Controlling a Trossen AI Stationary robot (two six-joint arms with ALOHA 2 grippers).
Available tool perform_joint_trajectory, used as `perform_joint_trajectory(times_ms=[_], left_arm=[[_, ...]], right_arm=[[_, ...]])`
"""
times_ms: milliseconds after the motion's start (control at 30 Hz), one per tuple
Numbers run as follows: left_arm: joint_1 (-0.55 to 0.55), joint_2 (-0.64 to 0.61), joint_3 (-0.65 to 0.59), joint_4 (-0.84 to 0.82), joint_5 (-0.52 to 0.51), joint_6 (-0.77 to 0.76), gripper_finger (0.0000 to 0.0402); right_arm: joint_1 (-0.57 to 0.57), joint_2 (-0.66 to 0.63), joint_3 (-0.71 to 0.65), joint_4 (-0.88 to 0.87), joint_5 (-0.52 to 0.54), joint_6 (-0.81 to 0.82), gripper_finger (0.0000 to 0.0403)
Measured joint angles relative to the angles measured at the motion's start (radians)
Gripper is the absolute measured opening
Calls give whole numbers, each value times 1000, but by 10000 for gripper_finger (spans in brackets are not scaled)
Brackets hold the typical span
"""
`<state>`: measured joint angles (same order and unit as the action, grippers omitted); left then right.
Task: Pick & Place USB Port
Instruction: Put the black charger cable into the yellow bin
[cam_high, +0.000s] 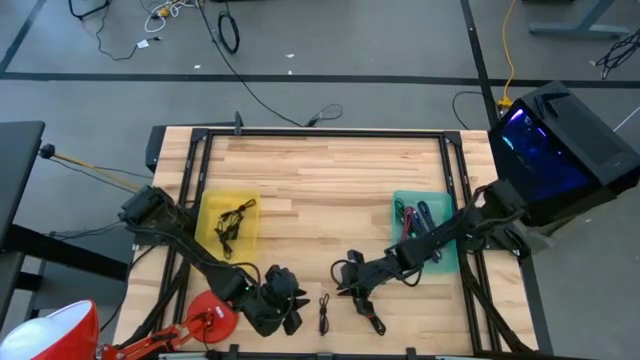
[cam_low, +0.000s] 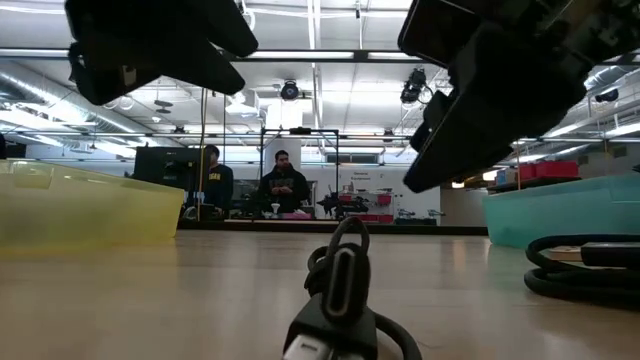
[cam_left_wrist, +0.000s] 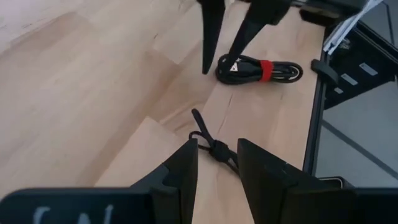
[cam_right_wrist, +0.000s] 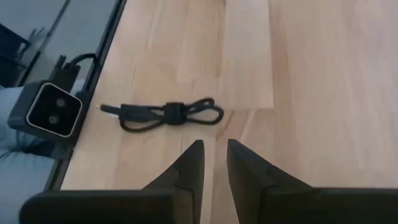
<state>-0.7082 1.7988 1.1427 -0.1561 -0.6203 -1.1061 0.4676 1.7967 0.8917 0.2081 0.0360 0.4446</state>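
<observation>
A small black USB cable, bundled with a tie, lies flat on the wood near the table's near edge; its plug faces the low camera. My left gripper hovers open just left of it, and in the left wrist view one end of the cable shows between the fingers. My right gripper hovers open just beyond the cable, above the table. A second black cable with a red band lies to the right.
A yellow bin holding black cables sits at the left. A teal bin with coloured cables sits at the right. A red lamp stands at the near left corner. Bare wood lies between the bins. People sit in the room beyond.
</observation>
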Motion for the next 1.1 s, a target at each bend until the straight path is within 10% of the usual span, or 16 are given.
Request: perform_joint_trajectory(times_ms=[1100], left_arm=[[-24, 0, -2, 1, -41, 2, 117]], right_arm=[[-14, 84, 0, 148, 24, -8, 72]])
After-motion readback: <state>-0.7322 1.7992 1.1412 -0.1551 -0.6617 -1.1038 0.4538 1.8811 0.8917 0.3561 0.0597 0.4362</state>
